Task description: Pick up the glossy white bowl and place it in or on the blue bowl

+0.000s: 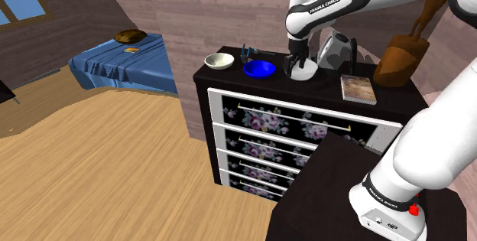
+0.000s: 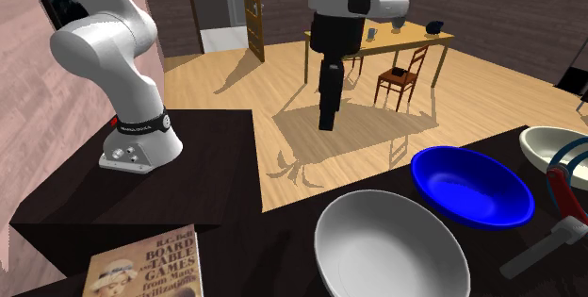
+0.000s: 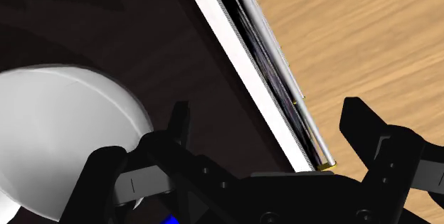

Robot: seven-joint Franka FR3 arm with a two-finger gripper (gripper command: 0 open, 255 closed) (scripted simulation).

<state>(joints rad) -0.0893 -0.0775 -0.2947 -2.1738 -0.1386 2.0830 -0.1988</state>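
Observation:
The glossy white bowl (image 2: pixel 391 243) stands on the dark dresser top (image 2: pixel 283 257), between a book and the blue bowl (image 2: pixel 471 185). The blue bowl (image 1: pixel 259 69) stands upright with nothing in it. My black gripper (image 2: pixel 327 121) hangs open above the dresser's front edge, in front of the white bowl and not touching it. In the wrist view the gripper (image 3: pixel 267 116) stands open with the dresser's front edge between its fingers, and the white bowl (image 3: pixel 64 137) lies off to one side of them. In the shoulder view the gripper (image 1: pixel 291 70) hovers just right of the blue bowl.
A cream bowl (image 1: pixel 219 61) sits beyond the blue bowl, with a red-handled tool (image 2: pixel 558 191) nearby. A book (image 1: pixel 358 89), a grey object (image 1: pixel 334 50) and a brown wooden piece (image 1: pixel 401 57) stand toward the arm's side. The drawers (image 1: pixel 290 125) are flowered.

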